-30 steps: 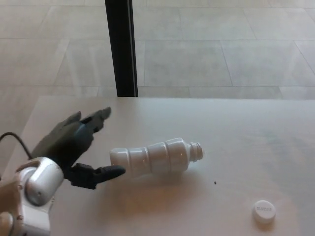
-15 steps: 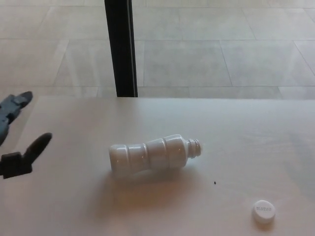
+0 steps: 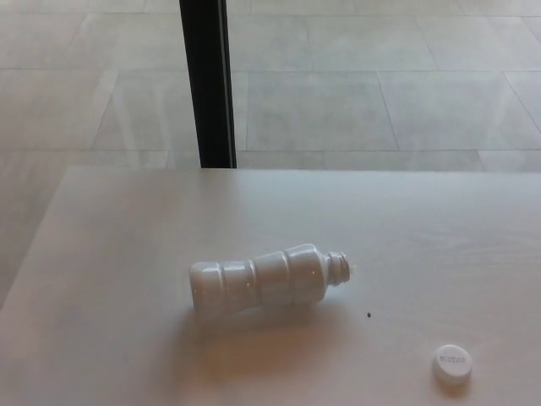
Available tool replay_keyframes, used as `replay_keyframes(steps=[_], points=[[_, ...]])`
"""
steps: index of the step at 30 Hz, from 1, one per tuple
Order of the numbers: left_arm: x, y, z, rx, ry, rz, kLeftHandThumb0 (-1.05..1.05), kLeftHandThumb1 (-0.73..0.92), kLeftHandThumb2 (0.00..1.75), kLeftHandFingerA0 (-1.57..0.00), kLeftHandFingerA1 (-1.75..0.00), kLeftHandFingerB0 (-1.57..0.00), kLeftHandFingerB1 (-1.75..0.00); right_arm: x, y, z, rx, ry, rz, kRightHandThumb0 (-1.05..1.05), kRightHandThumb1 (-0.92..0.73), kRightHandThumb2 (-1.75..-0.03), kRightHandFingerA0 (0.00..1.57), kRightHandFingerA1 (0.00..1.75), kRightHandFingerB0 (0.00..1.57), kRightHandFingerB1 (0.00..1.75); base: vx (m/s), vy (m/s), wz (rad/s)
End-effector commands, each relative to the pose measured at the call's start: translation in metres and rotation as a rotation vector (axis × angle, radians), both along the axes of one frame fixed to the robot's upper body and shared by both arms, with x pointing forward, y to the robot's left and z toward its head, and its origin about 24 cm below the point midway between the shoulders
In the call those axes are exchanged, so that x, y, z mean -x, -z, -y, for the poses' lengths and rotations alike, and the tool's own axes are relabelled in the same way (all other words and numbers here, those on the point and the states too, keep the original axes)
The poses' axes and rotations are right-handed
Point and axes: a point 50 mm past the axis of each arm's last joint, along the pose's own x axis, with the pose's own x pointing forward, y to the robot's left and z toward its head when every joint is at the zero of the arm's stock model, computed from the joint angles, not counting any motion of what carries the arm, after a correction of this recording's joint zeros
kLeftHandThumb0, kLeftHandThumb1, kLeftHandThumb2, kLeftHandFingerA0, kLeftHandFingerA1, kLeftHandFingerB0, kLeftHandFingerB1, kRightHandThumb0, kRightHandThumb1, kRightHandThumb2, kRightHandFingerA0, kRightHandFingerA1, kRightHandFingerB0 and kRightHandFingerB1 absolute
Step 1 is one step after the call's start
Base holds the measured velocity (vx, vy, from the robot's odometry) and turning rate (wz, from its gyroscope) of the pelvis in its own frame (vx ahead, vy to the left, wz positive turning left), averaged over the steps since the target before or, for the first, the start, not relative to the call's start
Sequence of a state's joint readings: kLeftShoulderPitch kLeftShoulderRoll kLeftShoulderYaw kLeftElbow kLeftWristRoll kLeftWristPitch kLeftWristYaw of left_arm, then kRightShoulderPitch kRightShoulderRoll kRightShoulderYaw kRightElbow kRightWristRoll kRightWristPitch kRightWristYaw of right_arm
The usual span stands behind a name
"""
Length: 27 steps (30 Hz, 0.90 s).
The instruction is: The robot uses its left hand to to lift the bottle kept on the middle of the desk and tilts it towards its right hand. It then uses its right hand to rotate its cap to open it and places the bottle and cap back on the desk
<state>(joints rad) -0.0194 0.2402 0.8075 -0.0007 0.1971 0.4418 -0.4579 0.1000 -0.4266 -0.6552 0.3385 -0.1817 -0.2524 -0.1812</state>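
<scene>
A white ribbed bottle (image 3: 262,277) lies on its side in the middle of the pale desk (image 3: 110,254). Its open neck points to the right and its base to the left. The white cap (image 3: 452,362) rests flat on the desk near the front right, well apart from the bottle. Neither of my hands shows in the head view.
A black post (image 3: 210,83) stands behind the desk's far edge, over a tiled floor. A tiny dark speck (image 3: 369,315) sits on the desk just right of the bottle's neck. The desk's left edge runs diagonally at the picture's left.
My left hand, open beside the bottle's base, has drawn back to the left and left the picture. The bottle has settled slightly on its side.
</scene>
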Motion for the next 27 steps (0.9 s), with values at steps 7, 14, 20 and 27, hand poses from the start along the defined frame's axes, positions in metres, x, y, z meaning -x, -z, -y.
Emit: replay_keyframes(steps=[7, 14, 20, 27], points=[[0.206, 0.159, -0.003, 0.628, -0.944, 0.012, -0.87, 0.84, 0.63, 0.0, -0.76, 0.0, -0.41, 0.106, 0.128, 0.038, -1.089, 0.568, 0.373, -0.73, -0.87, -0.7, 0.18, 0.5, 0.0, 0.11, 0.0, 0.0, 0.0], [0.207, 0.167, 0.0, 0.642, -0.851, -0.064, -0.91, 0.62, 1.08, -0.06, -0.66, -0.05, -0.61, 0.104, 0.15, 0.021, -1.227, 0.571, 0.318, -0.76, -0.72, -0.98, 0.18, 0.55, 0.13, 0.43, 0.0, 0.0, 0.0], [0.197, 0.172, 0.003, 0.613, -0.754, -0.166, -0.85, 0.78, 0.63, -0.32, -0.8, -0.2, -0.64, 0.11, 0.158, 0.015, -1.257, 0.574, 0.238, -0.75, -0.86, -0.66, 0.41, 0.55, 0.3, 0.35, 0.0, 0.0, 0.0], [0.189, 0.176, 0.009, 0.627, -0.657, -0.193, -0.87, 0.74, 0.61, -0.41, -0.81, -0.26, -0.65, 0.114, 0.158, 0.015, -1.24, 0.518, 0.177, -0.74, -0.86, -0.66, 0.45, 0.53, 0.26, 0.33, 0.0, 0.0, 0.0]])
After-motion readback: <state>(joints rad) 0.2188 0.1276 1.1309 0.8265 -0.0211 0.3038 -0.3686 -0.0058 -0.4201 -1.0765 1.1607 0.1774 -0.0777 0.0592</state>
